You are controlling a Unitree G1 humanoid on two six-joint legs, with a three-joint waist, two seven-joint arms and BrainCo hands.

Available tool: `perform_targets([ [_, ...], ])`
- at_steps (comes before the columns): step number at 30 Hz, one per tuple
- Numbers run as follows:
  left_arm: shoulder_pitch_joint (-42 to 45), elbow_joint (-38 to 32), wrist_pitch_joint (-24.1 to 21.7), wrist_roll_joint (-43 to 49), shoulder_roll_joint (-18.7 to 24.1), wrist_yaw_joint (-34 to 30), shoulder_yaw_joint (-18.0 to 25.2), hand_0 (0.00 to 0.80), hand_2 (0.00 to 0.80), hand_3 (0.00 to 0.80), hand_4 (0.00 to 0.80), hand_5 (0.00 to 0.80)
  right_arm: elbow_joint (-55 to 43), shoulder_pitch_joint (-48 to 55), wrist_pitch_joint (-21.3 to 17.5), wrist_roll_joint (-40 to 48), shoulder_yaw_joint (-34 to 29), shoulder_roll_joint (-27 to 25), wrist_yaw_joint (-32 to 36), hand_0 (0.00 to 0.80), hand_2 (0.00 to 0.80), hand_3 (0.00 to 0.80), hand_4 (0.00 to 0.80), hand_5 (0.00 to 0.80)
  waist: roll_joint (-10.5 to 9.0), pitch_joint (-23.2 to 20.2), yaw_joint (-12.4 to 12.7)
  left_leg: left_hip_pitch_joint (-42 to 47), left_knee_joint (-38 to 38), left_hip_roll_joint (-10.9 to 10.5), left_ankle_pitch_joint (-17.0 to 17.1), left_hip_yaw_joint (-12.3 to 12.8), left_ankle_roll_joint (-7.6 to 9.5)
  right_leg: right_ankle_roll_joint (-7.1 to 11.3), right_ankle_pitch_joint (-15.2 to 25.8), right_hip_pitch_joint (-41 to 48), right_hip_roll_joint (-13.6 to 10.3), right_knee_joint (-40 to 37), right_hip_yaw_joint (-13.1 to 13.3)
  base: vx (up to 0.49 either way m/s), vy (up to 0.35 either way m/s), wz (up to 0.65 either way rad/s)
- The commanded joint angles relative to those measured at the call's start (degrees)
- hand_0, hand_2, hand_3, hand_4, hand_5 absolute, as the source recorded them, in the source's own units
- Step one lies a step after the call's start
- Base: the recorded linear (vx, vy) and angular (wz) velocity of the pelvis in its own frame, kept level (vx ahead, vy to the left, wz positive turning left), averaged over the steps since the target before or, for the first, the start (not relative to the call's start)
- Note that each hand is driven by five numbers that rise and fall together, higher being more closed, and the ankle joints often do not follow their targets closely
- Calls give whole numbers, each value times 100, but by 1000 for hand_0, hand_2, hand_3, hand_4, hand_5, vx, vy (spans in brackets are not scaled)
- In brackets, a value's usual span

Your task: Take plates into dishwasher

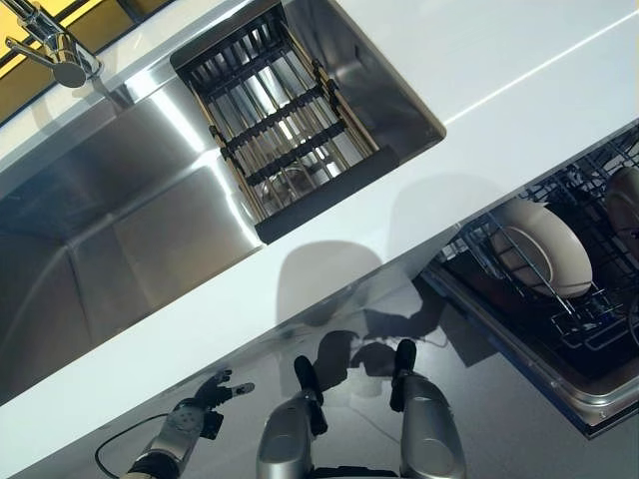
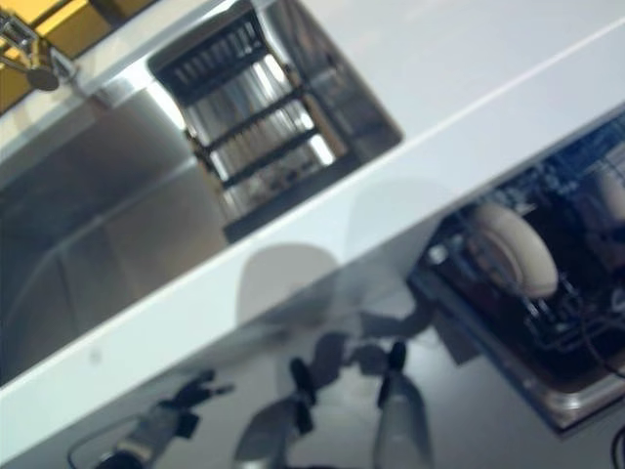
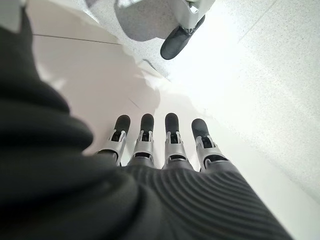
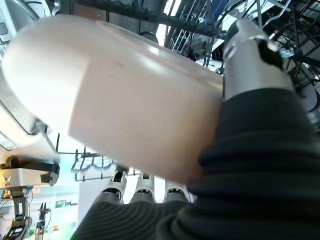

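Far left there's the faucet [image 1: 55, 45] over the steel sink [image 1: 120, 230], then the black dish rack [image 1: 275, 125] sitting in the sink — looks empty from here, so nothing left to fetch that I can see. The left hand [image 1: 205, 397] hangs low below the white counter [image 1: 329, 269] edge, fingers straight and relaxed, holding nothing; it's out of the way. Over on the right, the open dishwasher rack [image 1: 589, 309] already has one cream plate [image 1: 544, 249] standing on edge between the tines. The right hand [image 4: 252, 57] only shows in its own wrist view, spread open beside a second cream plate [image 4: 115, 100], right up against the wire rack. My worry: that plate fills the view, so the hand is basically going in blind — clip a tine or the standing plate and it could chip or get knocked over. If it's not seated between tines, it'd probably tip over.
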Motion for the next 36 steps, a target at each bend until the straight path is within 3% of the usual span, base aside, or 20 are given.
perform_targets([
  [1,55,145,30,119,202,36,-149,0,0,0,0,0,-85,34,14,-140,-23,21,-384,0,0,0,0,0,-451,-165,59,-697,-75,193,652,-292,-195,59,-646,566,-114,98,-328,0,0,0],
  [16,139,162,32,105,210,68,-128,0,0,0,0,0,-402,266,-7,348,-477,43,-990,0,0,0,0,0,-649,-273,19,-578,-127,141,488,-254,-135,118,-484,775,-36,-257,-293,0,0,0],
  [36,292,271,119,239,143,146,-92,0,0,0,0,0,-1152,684,-706,1112,-1279,15,-1389,0,0,0,0,0,-1096,-631,-54,-318,-167,78,366,-46,15,217,116,1219,146,-1197,-259,6,24,-2],
])
